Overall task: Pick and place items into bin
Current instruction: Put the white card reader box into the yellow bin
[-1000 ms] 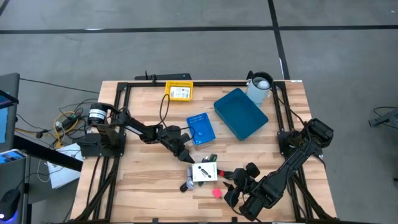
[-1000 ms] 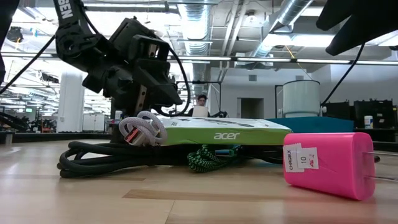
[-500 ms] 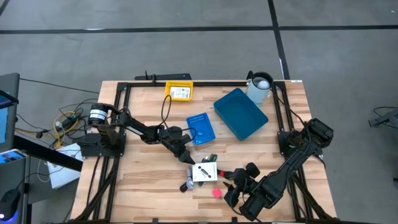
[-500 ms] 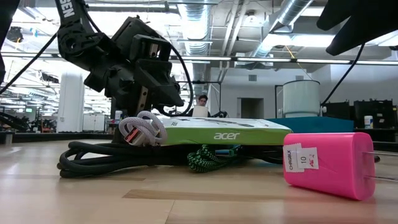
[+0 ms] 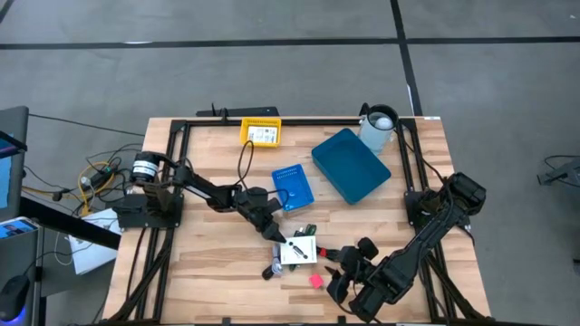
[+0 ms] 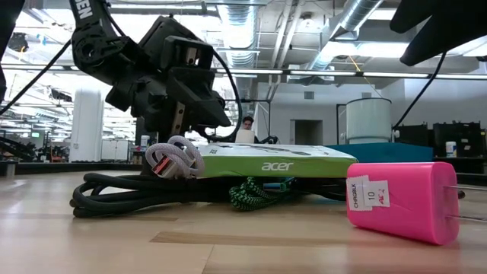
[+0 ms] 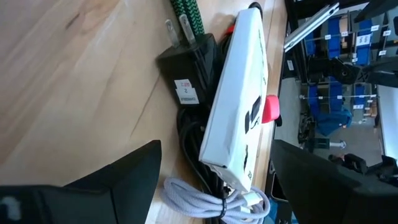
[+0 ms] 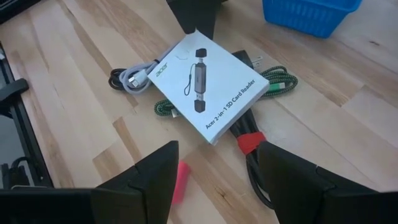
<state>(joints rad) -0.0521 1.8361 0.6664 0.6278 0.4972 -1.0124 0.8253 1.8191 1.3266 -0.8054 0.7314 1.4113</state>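
Observation:
The items lie in one pile near the table's near edge. A white Acer card-reader box [image 5: 297,249] [image 8: 208,87] lies on black cables [image 6: 129,194], a black plug charger [image 7: 189,62], a green braided cable [image 8: 280,81] and a white coiled cable [image 8: 134,78]. A pink charger block [image 6: 399,199] [image 5: 315,281] lies apart on the wood. My left gripper [image 5: 275,235] [image 7: 214,149] is open and hovers over the pile's left end. My right gripper [image 5: 337,261] [image 8: 214,149] is open, right of the pile. The small blue bin [image 5: 292,187] stands beyond the pile.
A larger blue case [image 5: 351,165] lies right of the bin. A white cylinder [image 5: 378,127] and a yellow box [image 5: 261,134] stand by the far edge. A black frame [image 5: 290,120] runs along the table's sides. Bare wood [image 5: 208,263] shows left of the pile.
My left gripper has moved a little toward the white box and the table's near edge, staying open. The pile and my right arm have kept still.

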